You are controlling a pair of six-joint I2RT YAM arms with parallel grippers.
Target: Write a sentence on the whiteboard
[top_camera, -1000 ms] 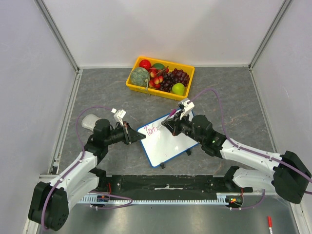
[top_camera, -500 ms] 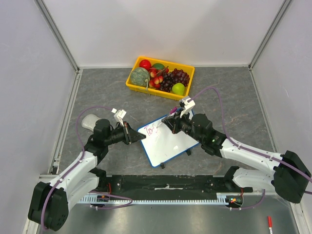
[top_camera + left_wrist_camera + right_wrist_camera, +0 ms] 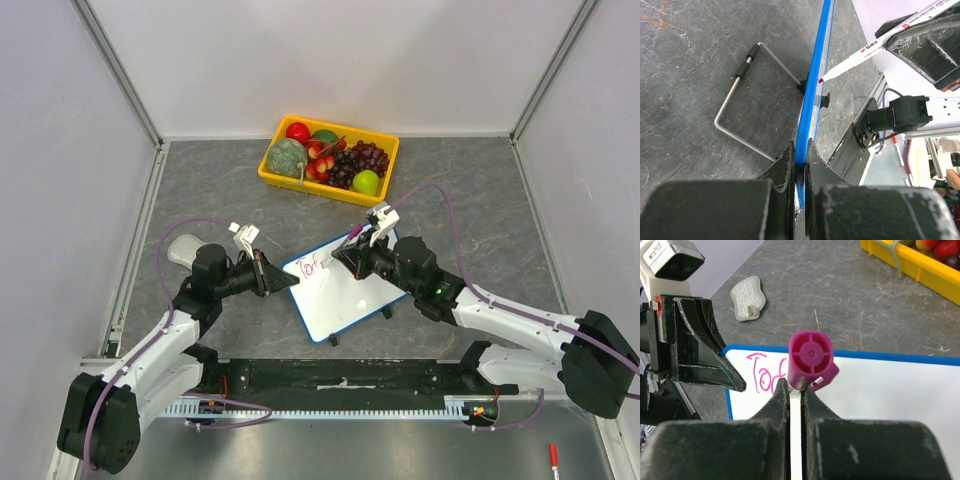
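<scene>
The whiteboard (image 3: 345, 295), white with a blue rim, stands tilted mid-table. My left gripper (image 3: 288, 282) is shut on its left corner; the left wrist view shows the blue rim (image 3: 816, 95) edge-on between my jaws (image 3: 800, 160). My right gripper (image 3: 360, 250) is shut on a pink marker (image 3: 355, 234), whose tip (image 3: 823, 79) touches the board face. The sentence (image 3: 313, 264) is a few pink letters, about "Tod", at the board's upper left. It also shows in the right wrist view (image 3: 762, 372), left of the marker's pink end (image 3: 811, 359) above my jaws (image 3: 795, 395).
A yellow basket (image 3: 385, 138) of fruit stands at the back. A grey-white pad (image 3: 185, 250) lies left of my left arm. The board's wire stand (image 3: 740, 95) rests on the grey table behind the board. A red pen (image 3: 552, 456) lies on the front ledge at the right.
My right gripper lifted slightly with the marker, then came back down to the board's upper left; the pink writing has grown by a stroke. My left arm has not moved.
</scene>
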